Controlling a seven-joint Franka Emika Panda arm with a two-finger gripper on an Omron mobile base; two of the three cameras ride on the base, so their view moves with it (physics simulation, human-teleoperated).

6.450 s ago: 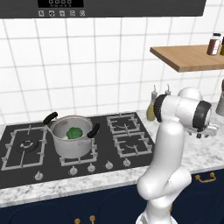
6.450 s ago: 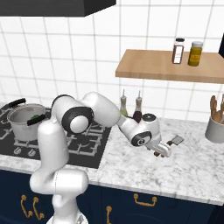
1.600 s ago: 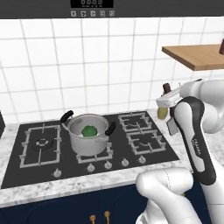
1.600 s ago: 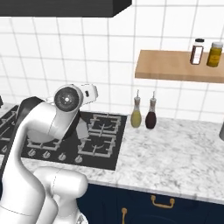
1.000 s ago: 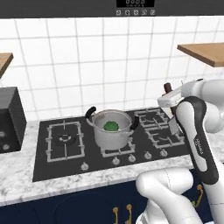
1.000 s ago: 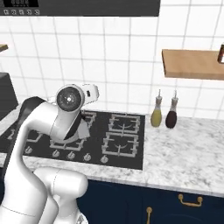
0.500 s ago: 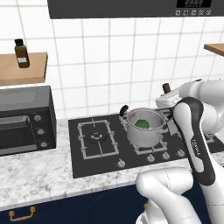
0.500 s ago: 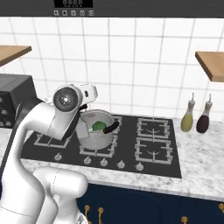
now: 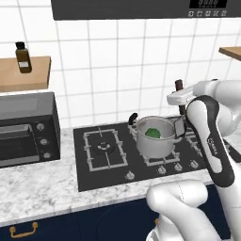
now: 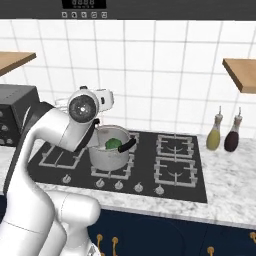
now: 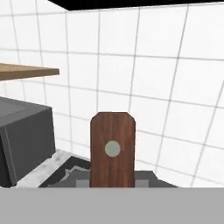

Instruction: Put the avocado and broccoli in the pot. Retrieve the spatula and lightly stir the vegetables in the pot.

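My claw [image 9: 180,123] was closed tight on the spatula [image 11: 113,149]. From my hand's camera, its dark brown handle stood straight up in front of me, with a small pale rivet in the wood, against the white tiled wall. In the left base view the tip of that handle poked up above my wrist, and the grey blade hung down beside the pot's right rim; I could not tell whether it touched the steel.

The pot [image 9: 156,139] sat on the hob [image 9: 106,164], on a burner in the middle of the cooktop toward its front edge, one black handle [image 10: 126,145] pointing out to the right in the right base view. Inside lay the broccoli [image 9: 152,133], a green clump against the pot's far wall; in the right base view it showed as a green lump [image 10: 114,143] just under the rim. I could make out only that one green mass, so I could not say whether a second piece lay with it.

At the left end of the counter [image 9: 42,188] stood a dark toaster oven [image 9: 26,129], under a wooden shelf [image 9: 23,75] with a brown bottle [image 9: 22,57]. Two bottles [image 10: 224,133] stood on the counter past the hob's right edge.
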